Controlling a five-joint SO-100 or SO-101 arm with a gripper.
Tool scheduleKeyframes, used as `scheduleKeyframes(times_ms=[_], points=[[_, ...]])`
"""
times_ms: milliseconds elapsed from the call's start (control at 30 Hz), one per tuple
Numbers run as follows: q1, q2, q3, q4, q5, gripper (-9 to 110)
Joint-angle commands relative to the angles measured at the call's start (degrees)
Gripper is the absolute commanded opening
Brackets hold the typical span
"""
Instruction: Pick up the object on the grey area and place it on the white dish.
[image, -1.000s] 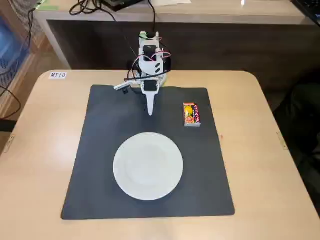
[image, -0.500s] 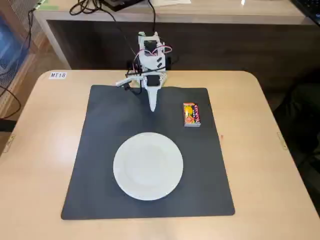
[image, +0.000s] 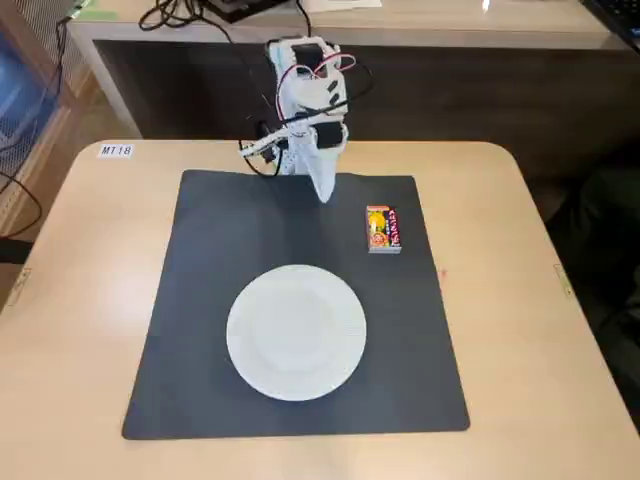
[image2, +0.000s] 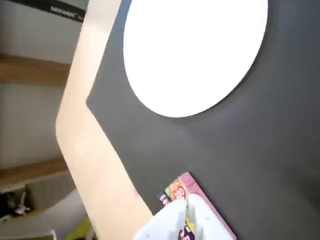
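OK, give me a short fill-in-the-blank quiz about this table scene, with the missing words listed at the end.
1. The packet lies on the dark grey ____, not on the wooden tabletop.
2. The white plate holds ____.
3. In the fixed view, the packet lies to the ____ of the tool.
4. The plate's shape is ____.

Missing words: mat; nothing; right; round
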Motion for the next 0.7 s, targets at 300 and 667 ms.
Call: scheduleKeyframes(times_ms=[300, 667], points=[[-7.12, -12.13, -9.93, 0.62, -7.12, 0], [-9.49, -19.16, -14.33, 0.79, -10.2, 0]])
